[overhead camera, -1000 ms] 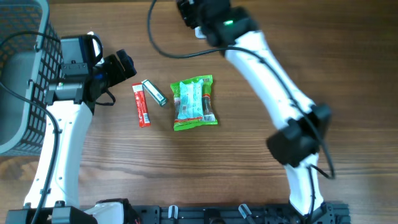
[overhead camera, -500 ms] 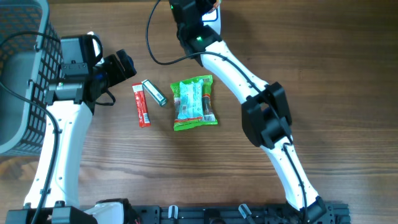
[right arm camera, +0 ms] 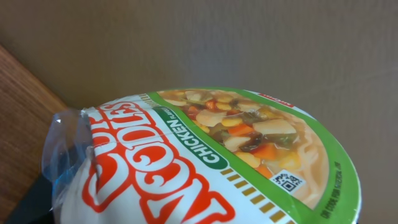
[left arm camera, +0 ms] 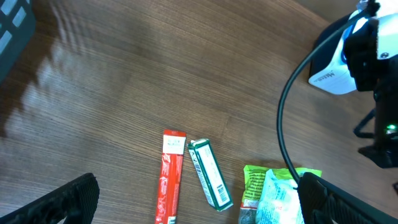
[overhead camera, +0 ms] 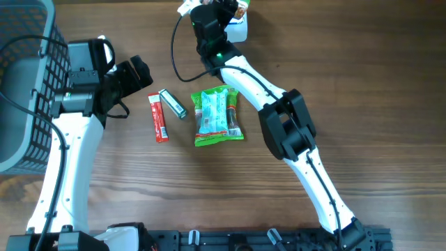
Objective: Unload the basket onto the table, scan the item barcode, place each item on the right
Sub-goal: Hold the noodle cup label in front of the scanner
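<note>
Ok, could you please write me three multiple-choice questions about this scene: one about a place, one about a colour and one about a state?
1. Where in the overhead view does the basket stand? A: left edge; B: right edge; C: centre.
2. What colour is the thin stick pack? A: blue; B: red; C: yellow.
3. How is the left end effector? A: shut on the stick pack; B: shut, empty; C: open, holding nothing.

Answers:
1. A: its mesh wall fills the left edge.
2. B: the wrapper is red with white print.
3. C: its fingers stand wide apart, gripping nothing.
</note>
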`<state>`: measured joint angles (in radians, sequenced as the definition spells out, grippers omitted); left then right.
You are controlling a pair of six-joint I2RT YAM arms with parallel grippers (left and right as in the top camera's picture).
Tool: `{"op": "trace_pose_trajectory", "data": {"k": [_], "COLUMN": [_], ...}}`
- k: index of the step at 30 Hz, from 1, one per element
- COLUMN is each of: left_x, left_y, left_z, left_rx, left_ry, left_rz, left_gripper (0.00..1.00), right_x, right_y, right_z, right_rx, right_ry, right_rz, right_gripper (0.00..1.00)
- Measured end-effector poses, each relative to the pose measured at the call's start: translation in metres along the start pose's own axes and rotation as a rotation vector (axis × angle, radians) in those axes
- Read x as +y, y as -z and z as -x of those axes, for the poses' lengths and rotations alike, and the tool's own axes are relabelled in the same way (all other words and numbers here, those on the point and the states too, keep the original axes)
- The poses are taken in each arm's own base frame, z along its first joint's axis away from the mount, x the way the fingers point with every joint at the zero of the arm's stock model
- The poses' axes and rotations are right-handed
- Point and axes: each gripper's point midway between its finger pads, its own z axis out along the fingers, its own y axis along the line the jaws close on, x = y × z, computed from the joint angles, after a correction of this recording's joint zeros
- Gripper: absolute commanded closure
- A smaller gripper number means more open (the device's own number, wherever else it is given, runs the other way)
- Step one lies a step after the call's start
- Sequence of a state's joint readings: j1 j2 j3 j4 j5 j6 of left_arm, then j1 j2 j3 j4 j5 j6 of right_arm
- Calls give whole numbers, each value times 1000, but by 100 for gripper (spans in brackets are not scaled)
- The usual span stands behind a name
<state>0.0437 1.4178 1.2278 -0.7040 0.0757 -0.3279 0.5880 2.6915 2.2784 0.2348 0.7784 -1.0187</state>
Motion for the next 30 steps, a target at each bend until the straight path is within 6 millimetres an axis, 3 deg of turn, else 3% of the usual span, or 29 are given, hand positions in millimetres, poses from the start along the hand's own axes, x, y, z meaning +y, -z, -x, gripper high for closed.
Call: {"op": "trace_pose_trajectory", "data": {"k": [8, 15, 30], "left_x": [0, 0, 0], "left_y": [0, 0, 0], "left_z": [0, 0, 0], "left_rx": [0, 0, 0], "left_ry": [0, 0, 0], "left_rz": [0, 0, 0], "left_gripper": [0, 0, 0], "right_x": [4, -1, -18], "right_y": [-5, -16, -17], "right_z": [2, -8, -10], "right_rx": [-33, -35, -22], "right_ry": [51, 59, -44], "right_rz": [-23, -21, -98], "right_gripper": [33, 36, 36]}}
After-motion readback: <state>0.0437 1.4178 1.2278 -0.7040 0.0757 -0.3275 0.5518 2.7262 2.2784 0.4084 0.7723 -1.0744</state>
